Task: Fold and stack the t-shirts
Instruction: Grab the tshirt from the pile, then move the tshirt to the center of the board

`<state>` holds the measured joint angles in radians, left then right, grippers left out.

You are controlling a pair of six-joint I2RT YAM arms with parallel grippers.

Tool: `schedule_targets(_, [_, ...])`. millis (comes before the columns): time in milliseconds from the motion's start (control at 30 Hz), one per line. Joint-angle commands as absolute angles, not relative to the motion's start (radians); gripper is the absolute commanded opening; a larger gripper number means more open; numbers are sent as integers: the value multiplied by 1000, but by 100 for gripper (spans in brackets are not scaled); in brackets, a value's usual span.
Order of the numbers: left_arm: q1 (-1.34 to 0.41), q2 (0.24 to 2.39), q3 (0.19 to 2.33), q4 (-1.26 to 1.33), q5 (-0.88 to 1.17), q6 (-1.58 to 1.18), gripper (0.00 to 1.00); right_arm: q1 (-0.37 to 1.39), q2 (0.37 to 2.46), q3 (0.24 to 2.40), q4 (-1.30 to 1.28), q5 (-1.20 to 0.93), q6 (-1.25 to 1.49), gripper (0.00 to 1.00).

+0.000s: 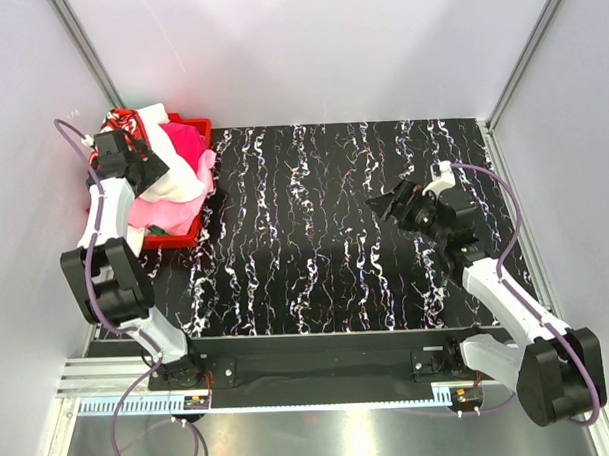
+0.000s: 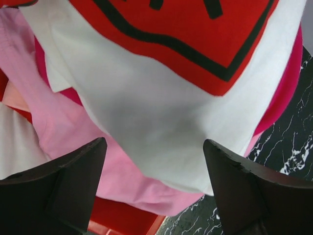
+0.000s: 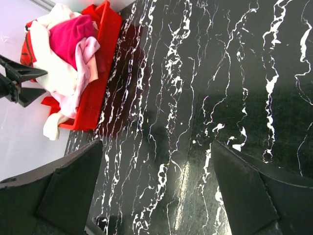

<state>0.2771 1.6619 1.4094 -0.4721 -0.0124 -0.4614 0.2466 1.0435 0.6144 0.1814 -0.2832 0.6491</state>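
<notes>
The t-shirts lie heaped in a red bin (image 1: pixel 175 238) at the table's far left. On top is a white one with a red-and-black print (image 2: pixel 161 112), above a pink one (image 2: pixel 73 142) and a magenta one (image 2: pixel 283 93). My left gripper (image 1: pixel 152 171) hangs close over this heap, open. Its fingers (image 2: pixel 68 181) straddle the white shirt's lower edge without pinching any cloth. My right gripper (image 1: pixel 382 200) hovers open over the bare black marbled table (image 3: pixel 195 98), right of centre. In the right wrist view the heap (image 3: pixel 68 44) sits far off at the upper left.
The red bin's rim (image 2: pixel 122 218) shows just under the pink cloth. Cloth spills over the bin's sides (image 3: pixel 51 127). White walls close in the table on the left, the back and the right.
</notes>
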Motion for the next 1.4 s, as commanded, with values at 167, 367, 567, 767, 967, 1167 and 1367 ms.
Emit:
schedule_targets(167, [270,1704,1515,-390,18,-508,0,248,1091,664,212,-319,666,100])
schedule_targets(367, [184,1619,1629,-500,3,-494,0,247,1078,658,213,-301,669,100])
schedule_targets(567, [-67,1502,1894,-674,-64,-468,0,247,1002,774,-15,-243,620,100])
schedule_targets(767, [-354,1489,1991,-788,-68,-506,0,247,747,1037,-486,104,539,100])
schedule_targets(967, [-558,1641,2022,-839,225,-469,99,248,493,1043,-692,301,695,100])
schedule_targets(1167, [-609,1556,1788,-867,120,-454,99,247,585,1020,-813,-25,692,100])
schedule_targets(1367, [-600,1350,1460,-819,46,-454,99,248,753,878,-656,-276,785,100])
